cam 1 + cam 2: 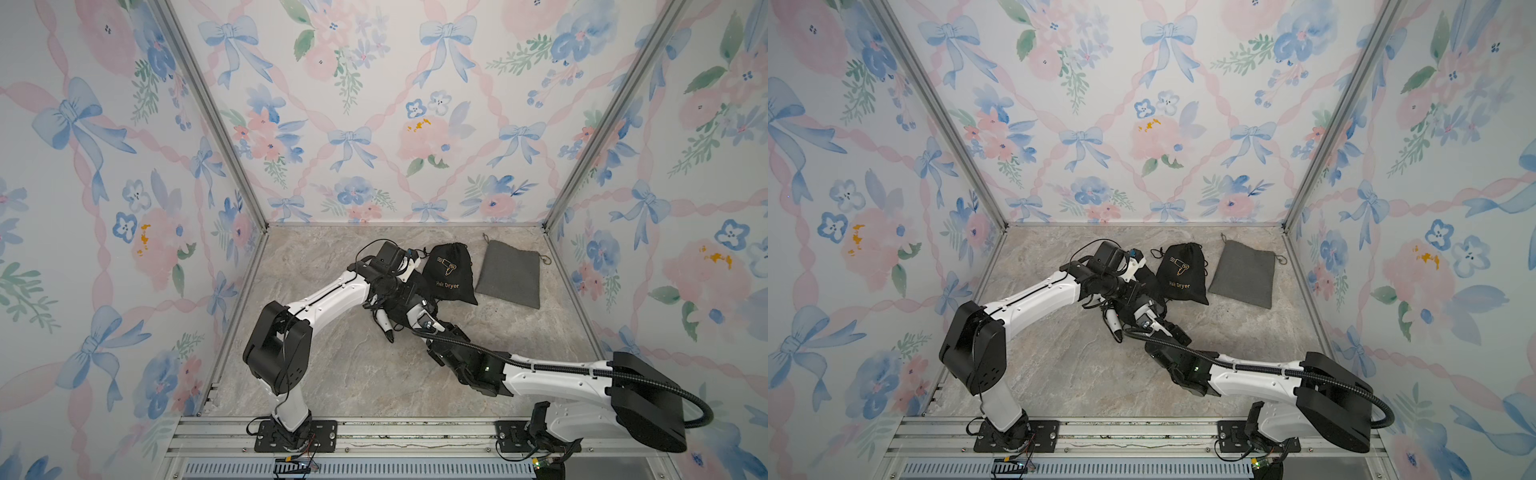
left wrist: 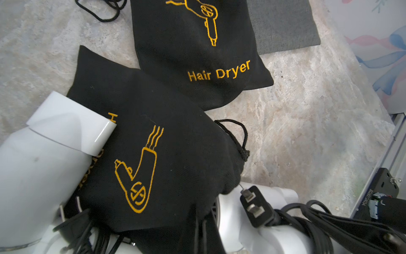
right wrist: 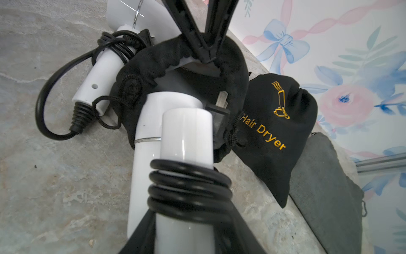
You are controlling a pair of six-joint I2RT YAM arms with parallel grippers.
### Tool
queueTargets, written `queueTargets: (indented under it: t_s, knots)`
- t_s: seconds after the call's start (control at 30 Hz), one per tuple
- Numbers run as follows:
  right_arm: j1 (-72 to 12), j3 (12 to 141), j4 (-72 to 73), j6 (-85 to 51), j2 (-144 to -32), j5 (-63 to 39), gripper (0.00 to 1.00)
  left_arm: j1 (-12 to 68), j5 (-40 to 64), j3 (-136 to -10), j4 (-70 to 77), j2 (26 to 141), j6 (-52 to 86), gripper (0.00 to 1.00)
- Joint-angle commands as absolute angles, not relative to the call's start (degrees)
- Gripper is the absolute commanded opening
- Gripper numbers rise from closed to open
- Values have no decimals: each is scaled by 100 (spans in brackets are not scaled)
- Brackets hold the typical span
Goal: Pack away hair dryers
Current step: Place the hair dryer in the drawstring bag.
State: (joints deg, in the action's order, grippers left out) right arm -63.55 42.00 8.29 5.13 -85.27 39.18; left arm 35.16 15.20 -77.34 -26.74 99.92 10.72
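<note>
My left gripper (image 3: pixel 206 57) is shut on the rim of a black drawstring pouch (image 2: pixel 153 143), holding its mouth up off the table. A white hair dryer (image 3: pixel 175 132) with its cord wound round the handle sits in my right gripper (image 3: pixel 182 233), jaws closed on the handle. Its barrel end is inside the pouch mouth, and its plug (image 2: pixel 254 206) lies at the rim. A second white hair dryer (image 3: pixel 105 72) lies on the table beside the pouch, cord looped loose. In both top views the two grippers meet mid-table around the pouch (image 1: pixel 409 301).
Another black pouch marked "Hair Dryer" (image 1: pixel 451 274) (image 1: pixel 1183 274) lies bulging just behind. A flat grey pouch (image 1: pixel 509 274) (image 1: pixel 1244 274) lies right of it near the right wall. Floral walls close in the marble table (image 1: pixel 332 374) on three sides.
</note>
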Motion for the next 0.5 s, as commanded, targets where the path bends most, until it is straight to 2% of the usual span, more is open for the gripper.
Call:
queueTargets:
  t_s: [0.0,0.47]
  knots:
    - [-6476,4481,1426,1083,-8737,4427,29,3438,1812,-7801,-2625,9792,1132,3]
    - [-6478,5045,1154,1901,-9204,4583,30,3353,2161,-7848,-2624,9618,1138,4]
